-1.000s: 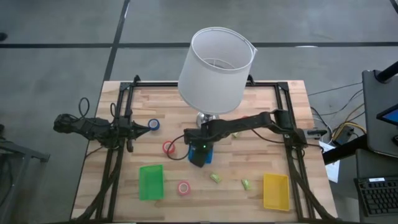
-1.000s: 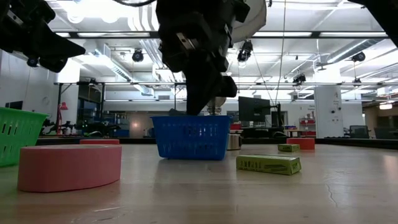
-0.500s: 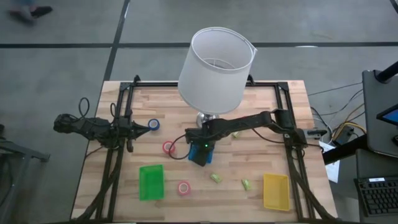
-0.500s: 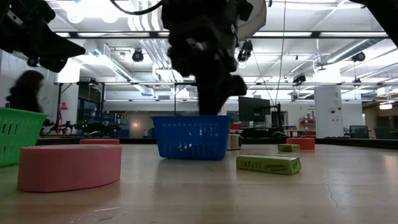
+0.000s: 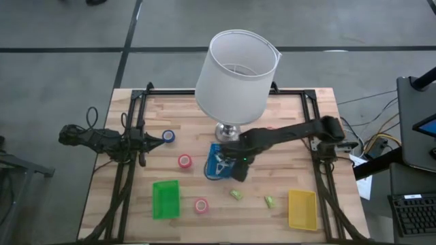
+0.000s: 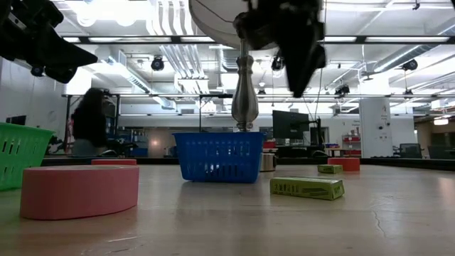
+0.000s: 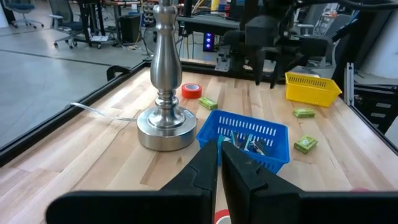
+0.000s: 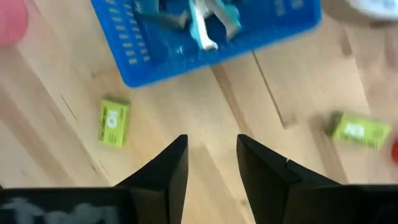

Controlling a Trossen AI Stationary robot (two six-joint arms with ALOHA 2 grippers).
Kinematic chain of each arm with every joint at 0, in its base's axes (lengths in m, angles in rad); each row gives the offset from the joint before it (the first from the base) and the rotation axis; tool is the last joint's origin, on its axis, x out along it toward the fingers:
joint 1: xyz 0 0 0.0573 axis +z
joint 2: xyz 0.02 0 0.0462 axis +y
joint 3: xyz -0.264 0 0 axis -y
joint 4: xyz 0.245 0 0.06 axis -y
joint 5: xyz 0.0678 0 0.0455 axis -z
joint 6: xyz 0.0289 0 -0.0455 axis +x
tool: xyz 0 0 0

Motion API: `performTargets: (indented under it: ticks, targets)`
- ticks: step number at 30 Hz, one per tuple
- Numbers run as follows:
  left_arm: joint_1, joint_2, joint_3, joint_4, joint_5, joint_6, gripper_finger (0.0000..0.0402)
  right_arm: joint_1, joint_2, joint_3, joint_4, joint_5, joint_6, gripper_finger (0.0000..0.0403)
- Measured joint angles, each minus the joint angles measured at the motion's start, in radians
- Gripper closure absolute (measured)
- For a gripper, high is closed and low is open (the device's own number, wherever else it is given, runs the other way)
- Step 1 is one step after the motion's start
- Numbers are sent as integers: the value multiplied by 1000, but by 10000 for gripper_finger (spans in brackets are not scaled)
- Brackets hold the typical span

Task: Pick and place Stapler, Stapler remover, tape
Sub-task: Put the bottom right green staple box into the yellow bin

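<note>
My right gripper (image 8: 211,149) hangs open and empty just right of the blue bin (image 5: 218,163), above the table (image 6: 298,50). Teal and silver tools (image 8: 202,22) lie inside that bin; I cannot tell stapler from remover. Red tape rolls lie flat on the wood: one left of the bin (image 5: 184,161), one near the green bin (image 5: 201,205), one right of the lamp's base. The blue roll (image 5: 168,137) lies just ahead of my left gripper (image 5: 155,138), which waits shut at the table's left (image 7: 221,163).
A lamp with a white shade (image 5: 235,75) and metal base (image 7: 165,124) stands behind the blue bin. A green bin (image 5: 165,199) and a yellow bin (image 5: 302,209) sit near the front edge. Small green boxes (image 5: 236,195) (image 5: 269,201) lie between them. A person (image 6: 89,124) stands beyond the table.
My right gripper has come up from over the blue bin and moved toward the table's right, so the bin's inside now shows. The left arm has kept still. A person has walked across the room behind the table.
</note>
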Motion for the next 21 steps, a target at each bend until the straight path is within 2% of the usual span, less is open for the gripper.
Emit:
performTargets:
  ticks: [5,12,16,21]
  targets:
    - [0,0,0,0,0,0,378,29,-138,-179,106,4,156,277]
    - [0,0,0,-2,0,0,378,110,-313,-387,218,-169,414,263]
    - [0,0,0,-2,0,0,378,126,-336,-472,250,-272,577,232]
    - [0,0,0,-7,0,0,378,186,-330,-525,358,-307,648,181]
